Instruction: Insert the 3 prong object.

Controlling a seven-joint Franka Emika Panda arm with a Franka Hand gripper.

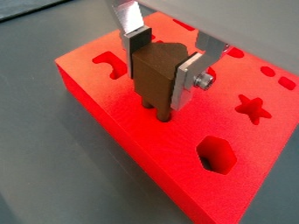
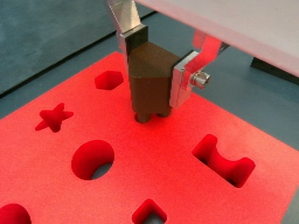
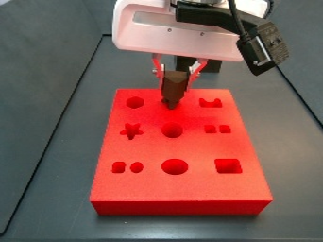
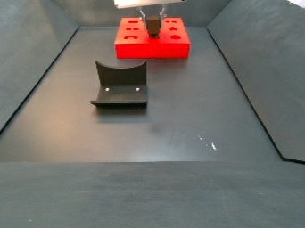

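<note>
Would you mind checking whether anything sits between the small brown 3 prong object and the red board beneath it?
Nothing visible does. The gripper holds the small brown 3 prong object upright in its fingers, prongs already at the flat red board with cut-out shapes.

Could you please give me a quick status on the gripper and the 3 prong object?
Gripper shut on the 3 prong object, over the red board. Prongs down at board surface. Nothing in the way; fixture stands apart.

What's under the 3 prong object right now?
Under the 3 prong object, shut in the pincer over the board's edge, lies the red board. Its prong tips meet the surface; any slots beneath are covered.
</note>
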